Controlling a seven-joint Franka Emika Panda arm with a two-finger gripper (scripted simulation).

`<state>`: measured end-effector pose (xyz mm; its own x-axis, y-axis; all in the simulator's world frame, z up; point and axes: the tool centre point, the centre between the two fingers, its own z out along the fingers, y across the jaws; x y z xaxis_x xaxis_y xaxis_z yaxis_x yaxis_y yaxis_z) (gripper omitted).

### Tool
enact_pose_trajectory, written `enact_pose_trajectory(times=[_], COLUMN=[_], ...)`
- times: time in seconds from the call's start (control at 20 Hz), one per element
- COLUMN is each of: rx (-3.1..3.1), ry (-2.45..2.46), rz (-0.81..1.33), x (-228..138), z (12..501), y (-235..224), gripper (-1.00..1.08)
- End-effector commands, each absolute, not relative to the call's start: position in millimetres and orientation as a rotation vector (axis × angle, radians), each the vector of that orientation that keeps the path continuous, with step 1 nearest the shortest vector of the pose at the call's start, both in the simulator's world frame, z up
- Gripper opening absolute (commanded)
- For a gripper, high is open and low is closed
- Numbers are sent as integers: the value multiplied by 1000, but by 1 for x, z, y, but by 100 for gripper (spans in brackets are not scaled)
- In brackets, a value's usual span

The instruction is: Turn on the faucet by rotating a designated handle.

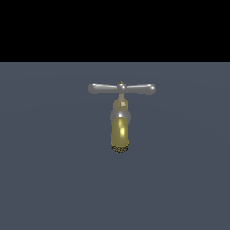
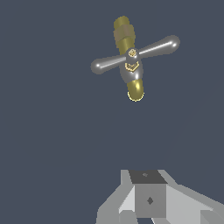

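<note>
The faucet (image 1: 120, 130) stands alone in the exterior view, its golden-brass spout curving down to a dark speckled nozzle rim. The handle (image 1: 121, 88), a silver-grey crossbar with bulbous ends and a small brass cap at its centre, lies level across the top. The wrist view sees the faucet (image 2: 127, 37) from above, with the handle (image 2: 135, 54) slanted across the stem. My gripper (image 2: 148, 177) shows only as grey blocks at that picture's edge, well apart from the faucet and holding nothing. I cannot tell how its jaws stand. It is out of the exterior view.
A flat dark blue-grey floor (image 1: 49, 170) spreads all around the faucet. A black band fills the background behind it in the exterior view.
</note>
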<state>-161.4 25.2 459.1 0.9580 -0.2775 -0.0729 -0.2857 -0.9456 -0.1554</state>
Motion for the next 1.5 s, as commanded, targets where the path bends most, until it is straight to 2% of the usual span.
enact_pose_trajectory(times=[0.0, 0.85, 1.45], rx=[-2909, -2672, -2480], ry=[524, 1228, 1737], rz=[102, 251, 235], x=[-144, -40, 18], z=[449, 356, 278], y=[29, 54, 67], gripper=[-100, -100, -100])
